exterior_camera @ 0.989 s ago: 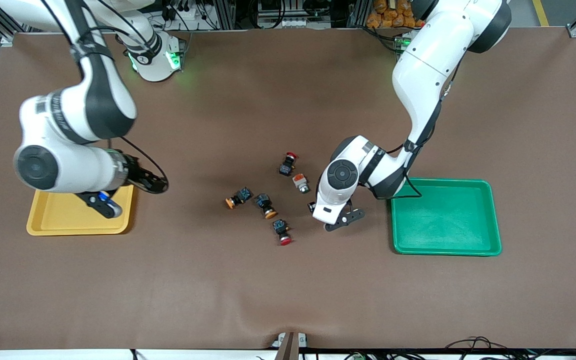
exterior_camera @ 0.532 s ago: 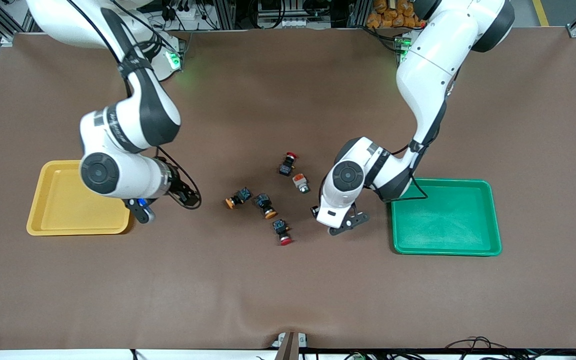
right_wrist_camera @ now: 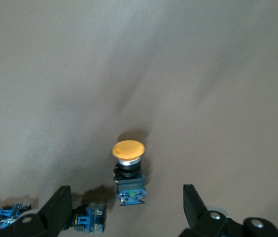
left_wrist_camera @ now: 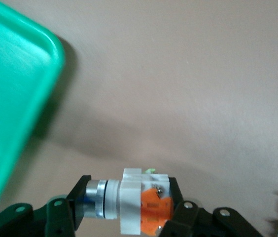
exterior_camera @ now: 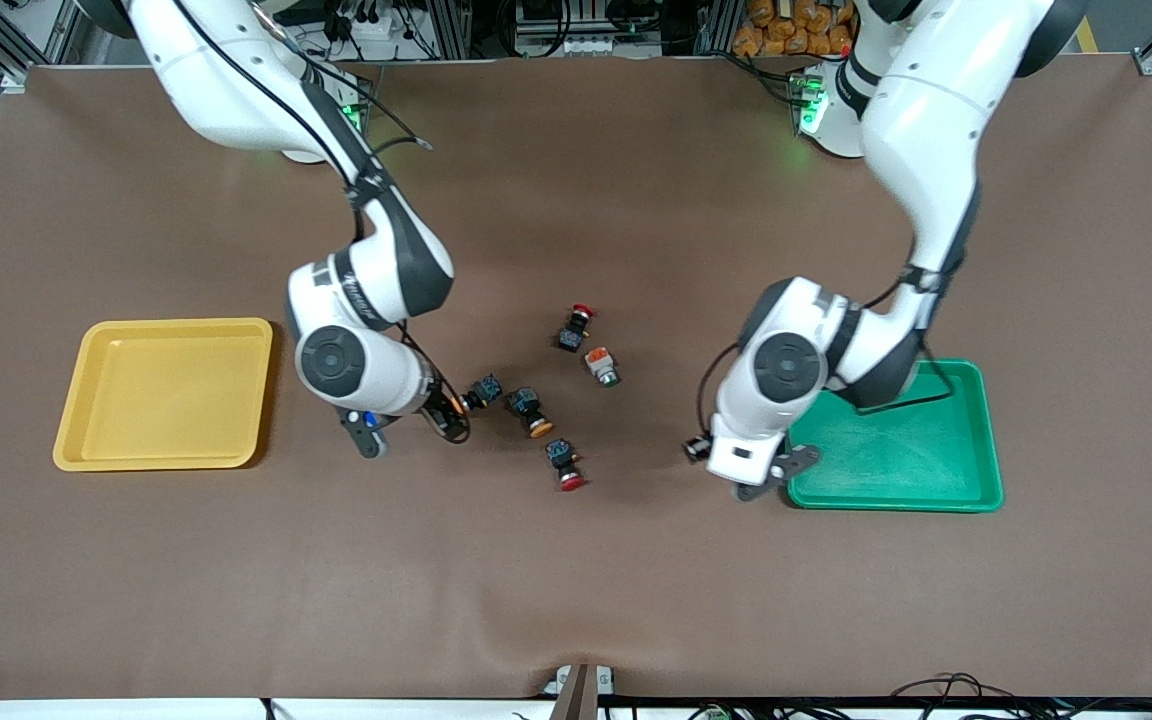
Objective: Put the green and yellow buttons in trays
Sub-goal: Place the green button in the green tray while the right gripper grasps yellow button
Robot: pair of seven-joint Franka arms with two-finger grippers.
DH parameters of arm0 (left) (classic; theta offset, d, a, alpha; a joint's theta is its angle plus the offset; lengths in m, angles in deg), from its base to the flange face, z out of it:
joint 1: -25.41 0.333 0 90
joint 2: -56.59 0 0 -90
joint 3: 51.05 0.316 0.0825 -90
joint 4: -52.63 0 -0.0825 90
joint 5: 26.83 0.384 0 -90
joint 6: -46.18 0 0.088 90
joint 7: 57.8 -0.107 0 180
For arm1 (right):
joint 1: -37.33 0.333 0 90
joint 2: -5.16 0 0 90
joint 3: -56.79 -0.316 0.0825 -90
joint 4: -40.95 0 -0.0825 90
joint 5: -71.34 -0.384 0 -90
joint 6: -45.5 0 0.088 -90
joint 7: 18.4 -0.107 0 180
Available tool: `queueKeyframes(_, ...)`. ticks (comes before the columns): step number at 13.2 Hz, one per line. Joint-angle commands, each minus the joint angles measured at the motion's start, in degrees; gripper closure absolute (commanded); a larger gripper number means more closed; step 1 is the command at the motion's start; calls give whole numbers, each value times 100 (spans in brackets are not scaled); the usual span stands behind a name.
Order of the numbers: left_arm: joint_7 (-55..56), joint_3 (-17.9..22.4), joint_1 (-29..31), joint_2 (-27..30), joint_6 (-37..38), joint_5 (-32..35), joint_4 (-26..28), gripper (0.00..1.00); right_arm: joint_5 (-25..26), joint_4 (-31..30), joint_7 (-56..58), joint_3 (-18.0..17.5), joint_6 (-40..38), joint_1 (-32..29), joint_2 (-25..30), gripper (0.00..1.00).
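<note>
The left claw (left_wrist_camera: 129, 210), clenched on a white-and-orange button (left_wrist_camera: 131, 201), hangs over bare desk (exterior_camera: 636, 590) just beside the green tray (exterior_camera: 981, 440) rim. The right claw (right_wrist_camera: 124, 210), fingers spread, hovers over a yellow-capped button (right_wrist_camera: 128, 170) amid the cluster; red-capped switches (exterior_camera: 566, 465) lie close by. The yellow tray (exterior_camera: 71, 440) sits well apart

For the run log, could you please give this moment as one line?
left gripper: holding white-orange button, beside green tray | right gripper: open over yellow button | yellow tray: empty
</note>
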Motion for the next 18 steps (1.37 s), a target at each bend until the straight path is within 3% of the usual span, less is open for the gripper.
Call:
queueKeyframes(1, -511, -73, 620, 179, 77, 124, 238, 100, -21, -87, -193, 67, 351, 193, -189, 0)
queueKeyframes(5, -1014, -64, 1430, 187, 77, 124, 624, 100, -29, -631, -193, 67, 1237, 290, -242, 0)
queueKeyframes(7, -1023, -46, 1693, 205, 94, 133, 704, 100, -12, -720, -184, 76, 1301, 387, -303, 0)
queueKeyframes(8, -1136, -38, 1869, 205, 94, 133, 783, 100, 49, -729, -184, 76, 1301, 448, -303, 27)
queueKeyframes(9, -1381, -38, 2123, 205, 85, 151, 897, 100, 58, -729, -175, 76, 1301, 449, -303, 48)
queueKeyframes(10, -1670, -46, 2378, 205, 85, 151, 950, 100, 58, -738, -158, 76, 1301, 449, -303, 64)
queueKeyframes(13, -2208, -73, 2810, 240, 77, 151, 1135, 100, 67, -764, -79, 76, 1248, 449, -304, 100)
queueKeyframes(14, -2288, -73, 2820, 240, 77, 151, 1144, 89, 85, -764, 52, 76, 1196, 423, -277, 100)
queueKeyframes(15, -2288, -81, 2820, 249, 85, 151, 1153, 69, 94, -756, 454, 84, 926, 327, -207, 100)
queueKeyframes(16, -2297, -82, 2820, 266, 94, 151, 1179, 23, 102, -651, 788, 93, 262, 143, -59, 100)
queueKeyframes(17, -2306, -82, 2811, 301, 94, 151, 1188, 0, 102, -493, 1192, 85, -372, -111, 125, 100)
queueKeyframes(18, -2341, -90, 2785, 389, 94, 151, 1179, 0, 102, -466, 1631, 85, -796, -296, 301, 100)
